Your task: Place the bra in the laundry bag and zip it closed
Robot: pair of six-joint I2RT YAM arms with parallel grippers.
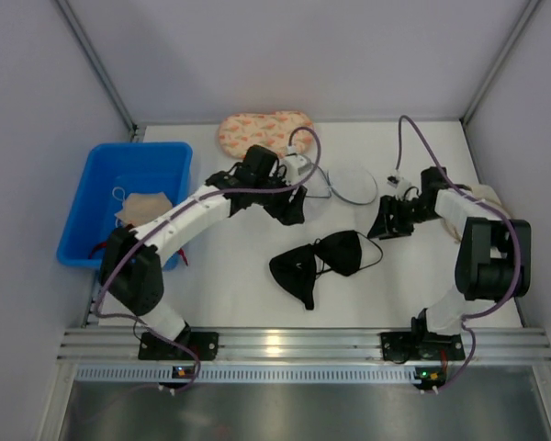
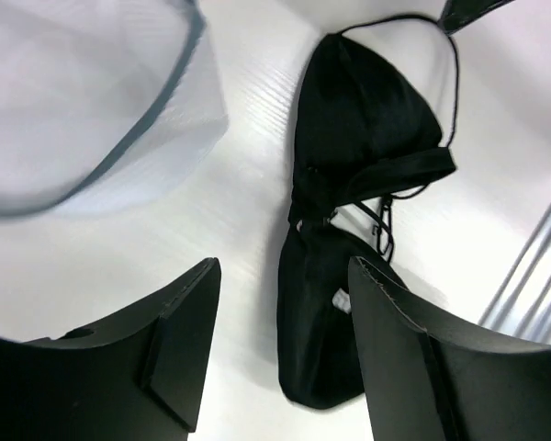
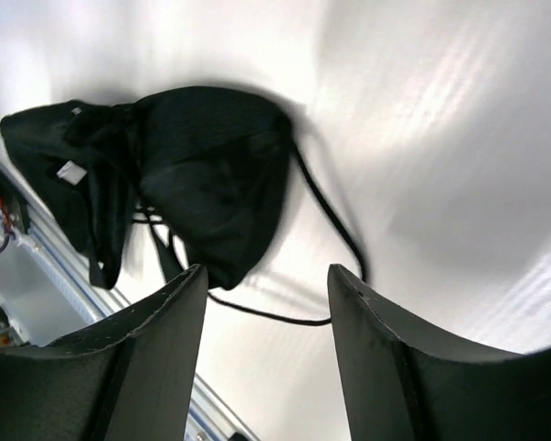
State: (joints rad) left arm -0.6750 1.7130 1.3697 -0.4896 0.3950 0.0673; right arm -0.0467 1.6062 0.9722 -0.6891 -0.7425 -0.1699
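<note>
The black bra (image 1: pixel 317 262) lies flat on the white table, its two triangular cups side by side and thin straps trailing right. It shows in the left wrist view (image 2: pixel 349 211) and the right wrist view (image 3: pixel 179 175). The round white mesh laundry bag (image 1: pixel 347 186) sits behind it, between the arms; its hoop rim shows in the left wrist view (image 2: pixel 83 110). My left gripper (image 1: pixel 289 213) is open and empty, above the table left of the bag, behind the bra. My right gripper (image 1: pixel 386 225) is open and empty, just right of the bra's strap.
A blue plastic bin (image 1: pixel 129 197) holding a beige cloth stands at the left. A peach patterned pouch (image 1: pixel 264 131) lies at the back. Another beige item (image 1: pixel 482 197) lies by the right arm. Metal rails (image 1: pixel 294 344) run along the near edge.
</note>
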